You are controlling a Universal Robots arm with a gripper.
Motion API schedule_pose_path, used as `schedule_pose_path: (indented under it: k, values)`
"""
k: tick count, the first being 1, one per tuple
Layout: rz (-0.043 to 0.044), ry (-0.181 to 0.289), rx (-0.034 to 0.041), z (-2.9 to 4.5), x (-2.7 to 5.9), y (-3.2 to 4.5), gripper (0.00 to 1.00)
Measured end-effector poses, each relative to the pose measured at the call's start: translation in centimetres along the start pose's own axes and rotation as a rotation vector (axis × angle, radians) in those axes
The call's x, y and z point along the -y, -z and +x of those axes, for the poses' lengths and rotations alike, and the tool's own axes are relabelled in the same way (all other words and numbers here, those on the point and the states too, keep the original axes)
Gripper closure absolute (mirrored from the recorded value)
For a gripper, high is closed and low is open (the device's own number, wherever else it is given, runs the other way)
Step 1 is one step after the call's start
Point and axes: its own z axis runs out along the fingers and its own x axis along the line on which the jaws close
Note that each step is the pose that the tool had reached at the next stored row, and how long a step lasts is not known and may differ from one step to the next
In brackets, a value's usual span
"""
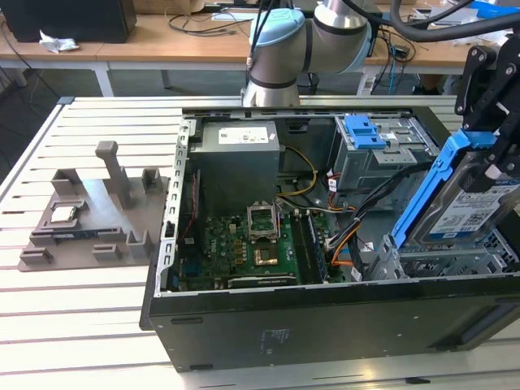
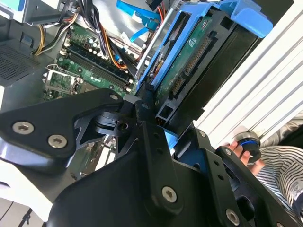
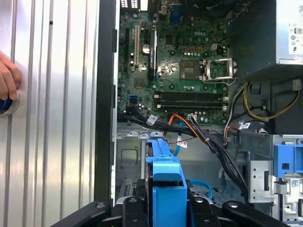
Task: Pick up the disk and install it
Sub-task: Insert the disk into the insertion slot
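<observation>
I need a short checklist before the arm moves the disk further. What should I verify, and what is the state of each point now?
1. Gripper holds the disk: ok, shut on it.
2. Disk is tilted above the drive bay, not seated: ok.
3. Cables beside the bay stay out of the path: cannot tell.
4. Person's hand rests on the table outside the case: ok.
5. Bay floor is free of objects: cannot tell.

pincer [image 1: 493, 158] gripping disk [image 1: 465, 203] — tilted, above case [image 1: 325, 325]
</observation>
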Motion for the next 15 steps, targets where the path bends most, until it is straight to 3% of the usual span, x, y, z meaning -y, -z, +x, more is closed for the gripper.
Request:
schedule_pose_path:
  k: [11, 15]
  values:
    - [0.0001, -0.002, 0.0001, 0.01, 0.15, -1.07, 0.63]
    - [0.0001, -0.002, 0.0, 0.05, 0.22, -2.46, 0.63]
